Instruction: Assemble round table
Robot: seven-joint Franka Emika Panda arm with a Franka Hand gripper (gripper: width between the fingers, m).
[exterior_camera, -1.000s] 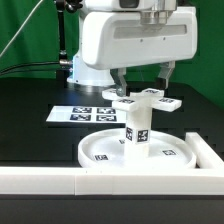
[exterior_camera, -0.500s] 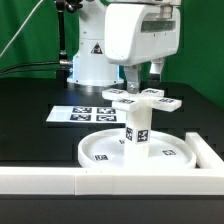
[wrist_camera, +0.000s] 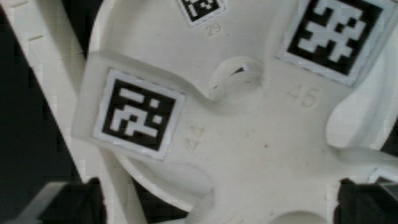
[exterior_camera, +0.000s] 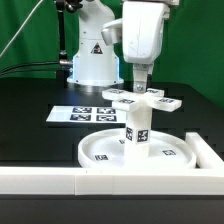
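The large rimmed round disc (exterior_camera: 100,150) lies on the black table against the white wall. The short post (exterior_camera: 137,130) stands upright on the disc, with tags on its sides. The cross-shaped piece (exterior_camera: 145,98) sits on top of the post with its arms spread level. My gripper (exterior_camera: 140,86) hangs straight down just over the middle of the cross and is seen edge-on. In the wrist view the cross (wrist_camera: 249,130) fills the picture with its tags. My gripper (wrist_camera: 222,205) is open there, its dark fingers (wrist_camera: 75,200) wide apart on either side of the cross.
The marker board (exterior_camera: 80,114) lies flat behind the disc towards the exterior view's left. The long white border wall (exterior_camera: 60,178) runs along the front and turns up the exterior view's right (exterior_camera: 208,150). The arm's white base (exterior_camera: 95,60) stands at the back.
My wrist has turned about an eighth of a turn over the cross, from broadside towards edge-on. The cross, post and disc have stayed in place.
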